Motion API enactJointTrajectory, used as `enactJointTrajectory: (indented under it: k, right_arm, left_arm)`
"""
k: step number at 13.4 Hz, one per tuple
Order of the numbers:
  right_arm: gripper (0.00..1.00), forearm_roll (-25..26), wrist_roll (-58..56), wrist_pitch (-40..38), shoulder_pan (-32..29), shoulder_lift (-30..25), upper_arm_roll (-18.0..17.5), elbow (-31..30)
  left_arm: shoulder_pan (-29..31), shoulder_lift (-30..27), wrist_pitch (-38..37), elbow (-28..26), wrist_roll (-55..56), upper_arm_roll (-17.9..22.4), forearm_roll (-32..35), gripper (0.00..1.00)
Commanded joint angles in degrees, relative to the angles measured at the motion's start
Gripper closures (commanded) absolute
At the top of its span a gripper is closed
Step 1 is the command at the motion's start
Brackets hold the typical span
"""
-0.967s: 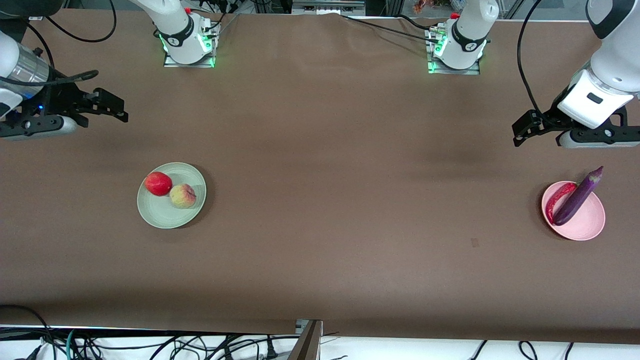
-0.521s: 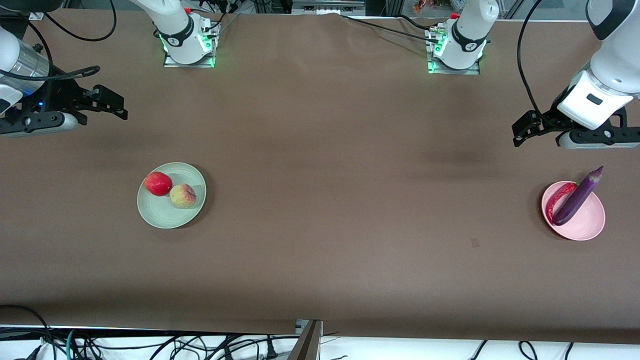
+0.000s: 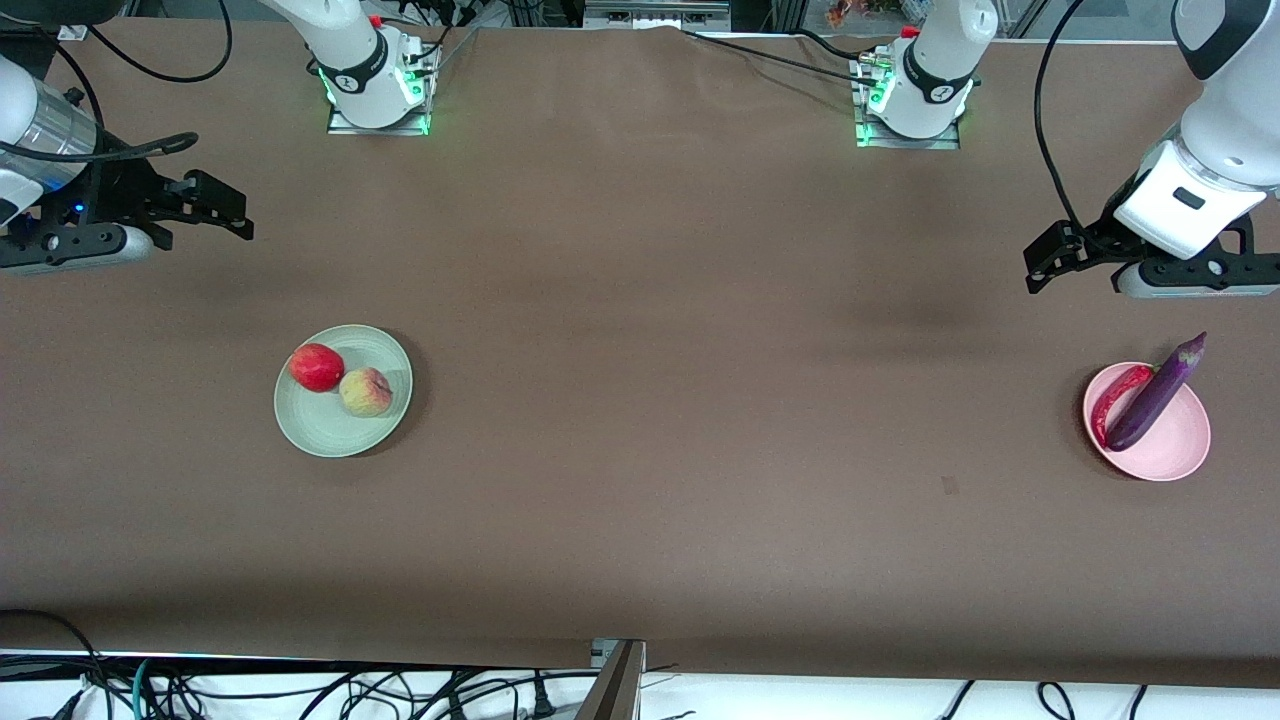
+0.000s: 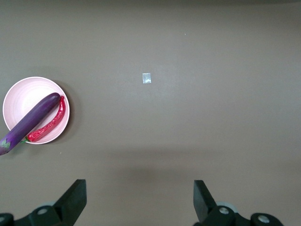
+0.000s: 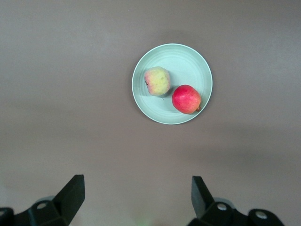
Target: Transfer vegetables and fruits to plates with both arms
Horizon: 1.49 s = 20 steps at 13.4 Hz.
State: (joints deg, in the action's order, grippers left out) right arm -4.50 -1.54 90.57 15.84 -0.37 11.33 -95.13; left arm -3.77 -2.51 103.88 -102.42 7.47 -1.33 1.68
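Note:
A pale green plate [image 3: 330, 440] toward the right arm's end of the table holds a red pomegranate-like fruit [image 3: 316, 367] and a yellowish peach [image 3: 365, 391] side by side. Toward the left arm's end, a pale pink plate [image 3: 1175, 445] carries a red chili [image 3: 1110, 405] and a purple eggplant [image 3: 1155, 392] whose cap sticks out over the rim. My right gripper [image 3: 225, 210] hangs open and empty above bare table, apart from the green plate [image 5: 188, 61]. Also open and empty, my left gripper [image 3: 1042, 264] hovers over bare table beside the pink plate [image 4: 19, 94].
A small pale mark [image 3: 949, 485] lies on the brown tabletop near the pink plate. The two arm bases [image 3: 375, 90] [image 3: 910, 95] stand at the table's edge farthest from the front camera. Cables [image 3: 300, 690] and a metal post [image 3: 615, 680] sit along the nearest edge.
My right gripper has stayed in place. The left arm, both plates and the produce have not moved.

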Motion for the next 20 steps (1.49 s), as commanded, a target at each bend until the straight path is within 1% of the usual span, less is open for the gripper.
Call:
enactJointTrajectory:
  k: [1,4,20]
  right_arm:
    - [0.00,0.8,0.7,-0.6,-0.8,-0.1,-0.8,0.8]
    - [0.00,0.6,-0.1,-0.9,-1.3,1.2,-0.7,2.4]
    - [0.00,0.7,0.0,-0.9,-1.2,1.3,-0.7,3.2]
  left_arm:
    - [-0.4,1.0,-1.5,2.1,-1.1,0.2,0.1,0.00]
    - [-0.4,1.0,-1.5,2.1,-1.1,0.2,0.1,0.00]
    - [-0.5,1.0,-2.0,2.1,-1.1,-0.4,0.2,0.00]
